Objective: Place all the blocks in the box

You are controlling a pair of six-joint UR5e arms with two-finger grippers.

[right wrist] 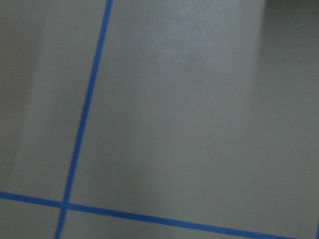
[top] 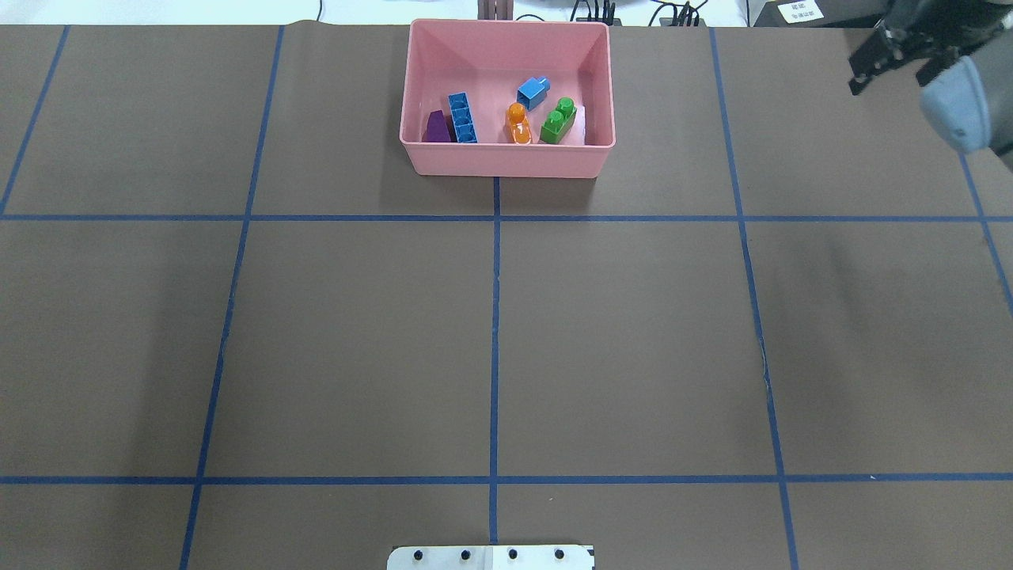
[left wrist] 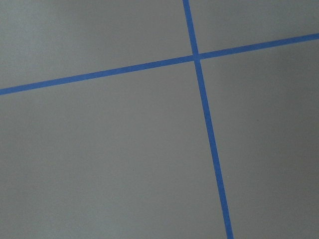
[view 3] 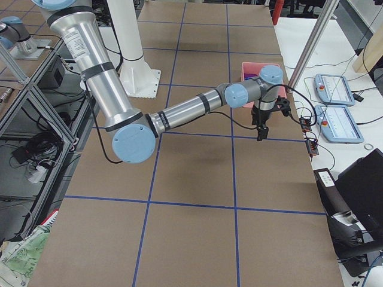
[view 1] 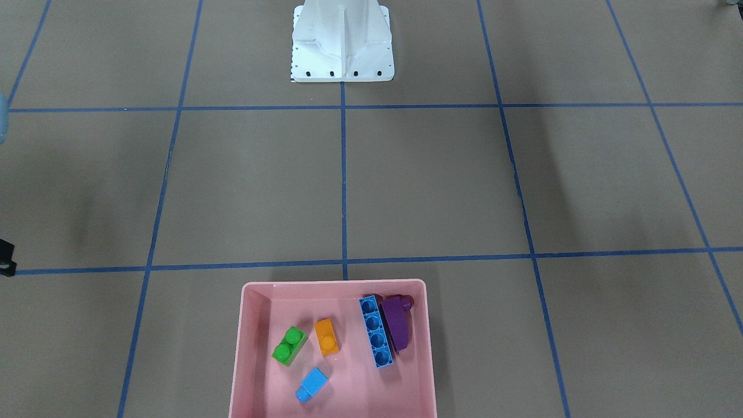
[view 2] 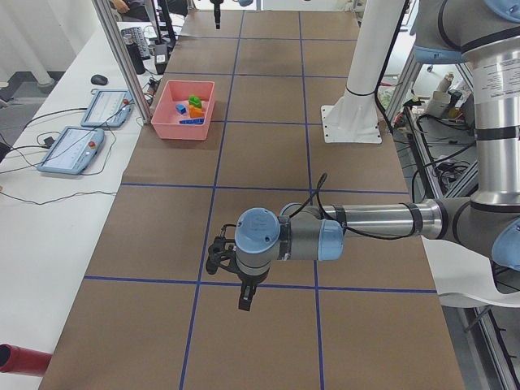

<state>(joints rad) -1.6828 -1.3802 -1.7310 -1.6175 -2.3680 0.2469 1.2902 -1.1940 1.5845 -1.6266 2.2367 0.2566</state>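
The box (view 1: 334,283), at the table's (view 1: 441,186) operator-side edge, contains the green block (view 1: 289,345), orange block (view 1: 327,337), small blue block (view 1: 312,384), and the long blue block (view 1: 375,331) just beside the purple block (view 1: 397,323). The left hand (view 2: 244,296) and right hand (view 3: 261,130) hang over bare table. The right hand's fingers are spread; whether the left hand's are cannot be told.

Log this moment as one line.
blocks: all five in box | left pincer: away, grip unclear | right pincer: away, open | task: looks done

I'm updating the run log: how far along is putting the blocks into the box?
Done: the green two-stud block, orange block, small light-blue block, long light-blue block and purple sloped block all lie inside the pink box. In hand: nothing seen; the left gripper and right gripper hang over table away from the box. Left: no block shows outside it.
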